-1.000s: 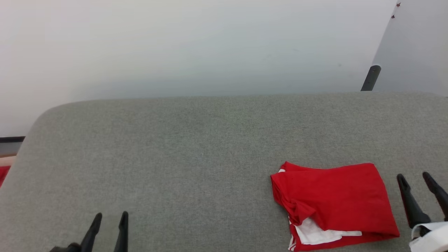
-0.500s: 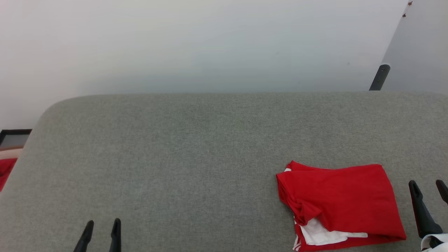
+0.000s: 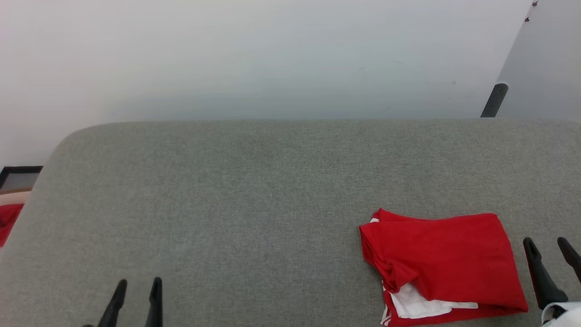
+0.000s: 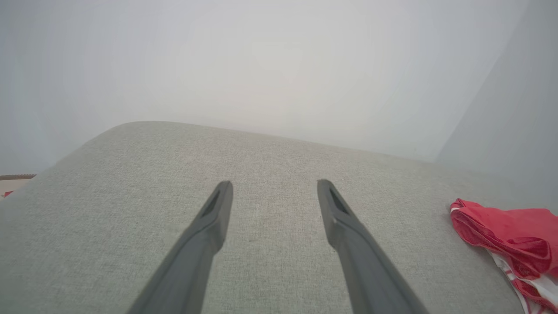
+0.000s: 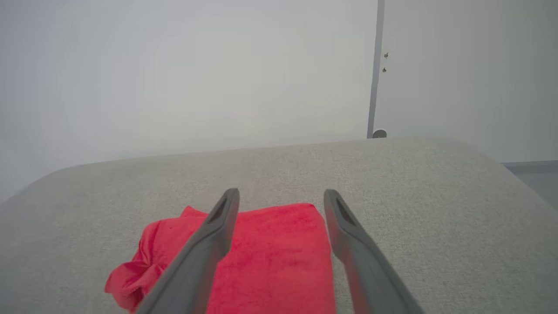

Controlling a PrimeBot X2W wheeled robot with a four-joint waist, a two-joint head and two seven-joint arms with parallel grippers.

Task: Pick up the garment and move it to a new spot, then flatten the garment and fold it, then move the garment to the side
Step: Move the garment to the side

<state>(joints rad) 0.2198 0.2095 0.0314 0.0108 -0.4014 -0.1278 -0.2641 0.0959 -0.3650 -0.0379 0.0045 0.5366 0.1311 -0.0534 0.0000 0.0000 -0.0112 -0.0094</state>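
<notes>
One garment (image 3: 442, 261) lies on the grey cloth-covered tabletop (image 3: 254, 181), and it is the landmark for everything else here. It is folded into a rough rectangle, red side up. One white layer peeks out along its near edge, and a bit of white-striped trim shows at its near left corner. Its left edge is bunched into a small knot of folds, while its right edge lies straight.

Two pincers are in sight, each with two long dark fingers, four fingers in all. The right pincer (image 3: 544, 247) sits just beside the garment's right edge. It is spread wide, with nothing between its fingers, and a strip of grey tabletop shows between it and the red cloth. In the right wrist view the same pincer (image 5: 282, 196) is spread, one finger crossing in front of the red cloth and the other over bare grey just right of it. The left pincer (image 3: 139, 290) is well apart from the garment, far to its left near the front edge. It too is spread and holds nothing. In the left wrist view the garment appears low at the right, beyond the open fingers.

Behind the garment, past the far edge, one dark slanted post (image 3: 494, 100) stands against a pale wall. Two small dark marks (image 3: 531, 11) sit above it. Far to the garment's left, off the tabletop, is one red patch (image 3: 9, 218).
</notes>
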